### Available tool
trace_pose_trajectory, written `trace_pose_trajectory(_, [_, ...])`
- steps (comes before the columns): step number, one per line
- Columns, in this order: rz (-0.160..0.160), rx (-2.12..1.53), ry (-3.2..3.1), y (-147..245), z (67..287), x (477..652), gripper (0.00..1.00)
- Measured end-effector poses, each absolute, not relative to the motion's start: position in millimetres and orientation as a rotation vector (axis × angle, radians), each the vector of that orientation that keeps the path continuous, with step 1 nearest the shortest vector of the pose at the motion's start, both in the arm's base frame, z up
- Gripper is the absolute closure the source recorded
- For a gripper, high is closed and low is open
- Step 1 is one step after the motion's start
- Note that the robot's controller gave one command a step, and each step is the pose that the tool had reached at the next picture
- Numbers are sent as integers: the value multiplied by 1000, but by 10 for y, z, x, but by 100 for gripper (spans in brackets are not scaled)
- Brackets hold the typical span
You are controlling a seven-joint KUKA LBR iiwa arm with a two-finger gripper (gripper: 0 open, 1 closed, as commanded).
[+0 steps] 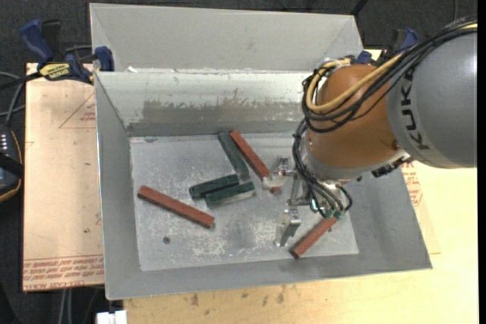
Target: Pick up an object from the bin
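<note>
The grey bin (114, 163) has six sticks in it: three red ones and three dark green ones. The lone red stick (175, 207) lies by itself on the left side of the floor. The slanted red stick (249, 154) lies near the back wall, with a long green stick (234, 155) right beside it. Two more green sticks (222, 190) lie side by side in the middle, just below those two. The front red stick (313, 237) lies at the front right. The gripper (284, 202) hangs low under the arm's orange cover (349, 125), between the slanted red stick and the front red stick. Its two fingers (289, 230) are spread wide apart, with only bare floor between them. One finger is just beside the end of the front red stick. The other finger is near the lower end of the slanted red stick.
</note>
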State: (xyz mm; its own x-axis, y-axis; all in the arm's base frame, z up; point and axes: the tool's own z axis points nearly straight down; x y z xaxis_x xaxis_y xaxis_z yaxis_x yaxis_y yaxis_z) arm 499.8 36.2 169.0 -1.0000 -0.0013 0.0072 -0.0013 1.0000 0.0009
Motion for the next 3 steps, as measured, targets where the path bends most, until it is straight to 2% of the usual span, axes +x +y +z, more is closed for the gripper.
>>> trace_pose_trajectory(2, [-4,94,-3141,246,1700,5079,0])
trace_pose_trajectory(3, [1,543,-3101,-286,1182,5010,0])
